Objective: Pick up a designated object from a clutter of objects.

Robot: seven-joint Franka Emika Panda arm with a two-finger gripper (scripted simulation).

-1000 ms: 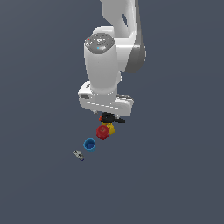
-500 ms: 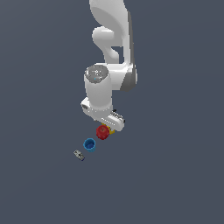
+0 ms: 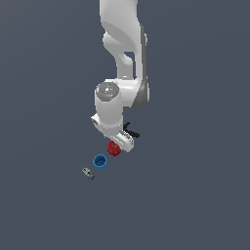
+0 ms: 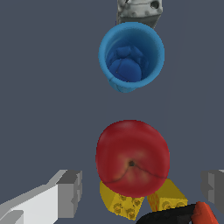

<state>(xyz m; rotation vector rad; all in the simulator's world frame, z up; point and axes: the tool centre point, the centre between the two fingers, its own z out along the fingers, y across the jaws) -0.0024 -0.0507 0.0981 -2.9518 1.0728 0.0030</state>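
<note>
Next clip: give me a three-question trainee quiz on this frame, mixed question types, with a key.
1. True or false: the gripper is shut on the red apple.
2. Which item lies between the apple and the grey piece? A) yellow block B) blue cup C) clamp
3. What pokes out from under the apple in the wrist view?

Key:
1. False; the jaws stand apart on either side.
2. B, the blue cup.
3. The yellow block.

All I see around the claw is a flat, plain slate-grey ground point(image 3: 205, 195). It fills both views evenly. The light looks soft and even to me.
</note>
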